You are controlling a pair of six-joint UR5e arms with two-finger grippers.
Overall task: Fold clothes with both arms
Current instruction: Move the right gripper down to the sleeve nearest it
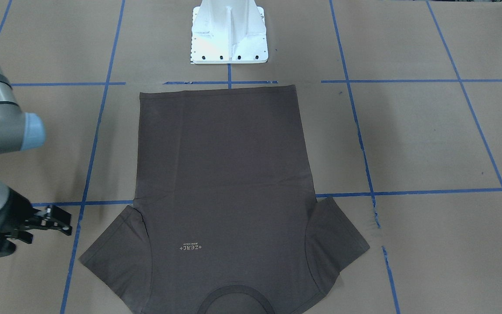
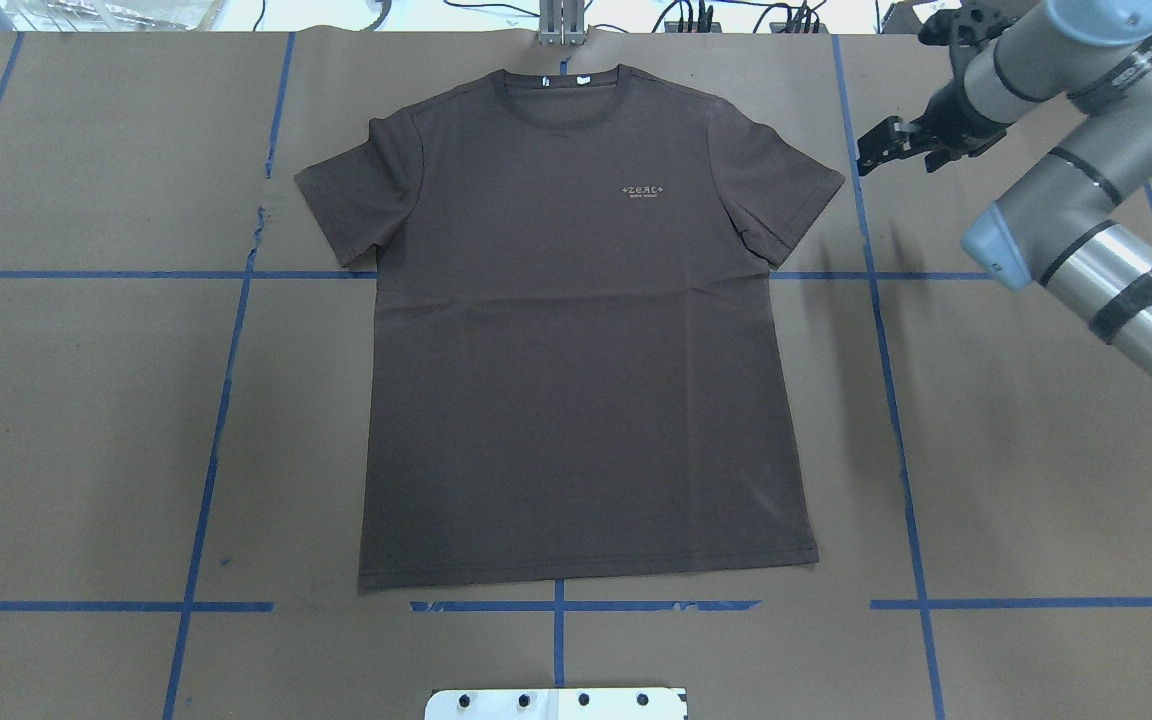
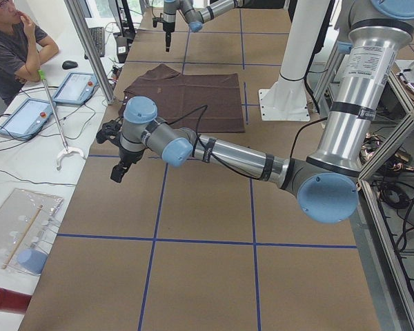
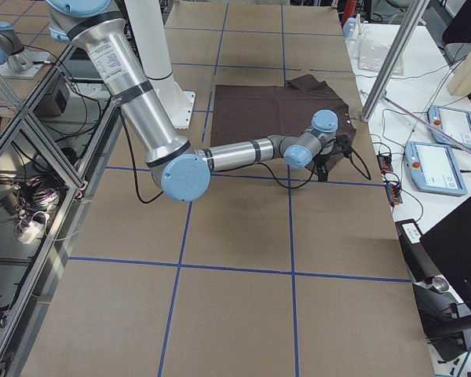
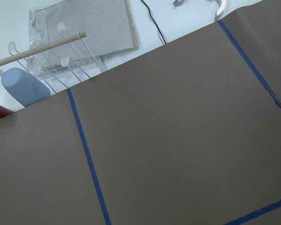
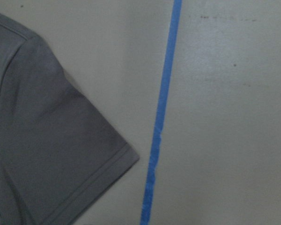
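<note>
Item: T-shirt, dark grey-brown, short-sleeved. It lies flat and face up in the middle of the table, with the collar at the far edge from the robot and the hem near the white pedestal base. The pale logo shows on the chest. Both sleeves are spread out and nothing holds the shirt. Right arm: reaches out across the table on the robot's right and bends sharply at the elbow, with the wrist turned in toward the shirt. Right gripper: hangs above the paper just beside the sleeve on that side, clear of the fabric, jaws apart and empty. Its wrist view looks down on the sleeve edge beside a blue tape line. Left arm: stretches long and low along the table, wrist bent downward. Left gripper: points at bare paper, well apart from the shirt on the robot's left. Whether its jaws are apart or together cannot be told.
</note>
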